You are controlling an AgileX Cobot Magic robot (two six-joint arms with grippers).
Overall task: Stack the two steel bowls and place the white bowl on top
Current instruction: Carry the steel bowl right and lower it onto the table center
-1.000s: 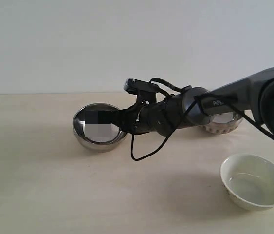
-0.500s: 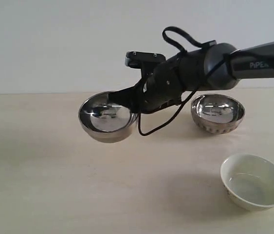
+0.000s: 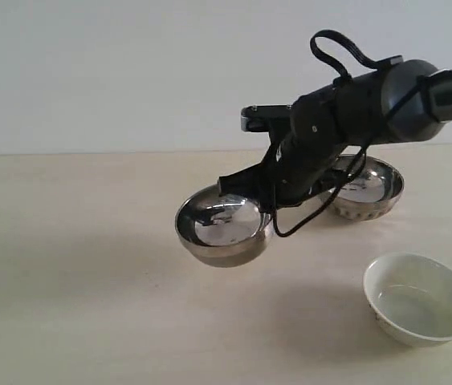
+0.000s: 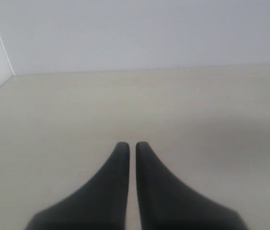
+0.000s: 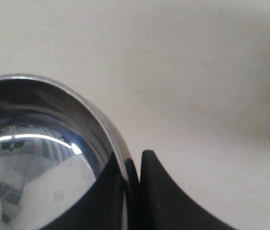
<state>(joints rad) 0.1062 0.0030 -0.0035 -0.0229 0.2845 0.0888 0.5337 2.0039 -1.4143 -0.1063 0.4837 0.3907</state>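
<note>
My right gripper (image 3: 251, 186) is shut on the rim of the smooth steel bowl (image 3: 222, 226) and holds it in the air above the table's middle. In the right wrist view the smooth steel bowl (image 5: 39, 158) has its rim pinched between the right gripper's (image 5: 131, 160) two dark fingers. Behind the arm, the ribbed steel bowl (image 3: 366, 192) rests on the table at the right. The white bowl (image 3: 420, 298) sits at the front right, apart from both. My left gripper (image 4: 129, 146) is shut on nothing, over bare table.
The pale wooden table (image 3: 73, 305) meets a plain light wall (image 3: 89, 72) at the back. A black cable (image 3: 334, 44) loops above the right arm. The left arm does not show in the exterior view.
The right gripper has lifted the smooth steel bowl off the table at the left and carried it rightward toward the ribbed bowl. The white bowl has not moved.
</note>
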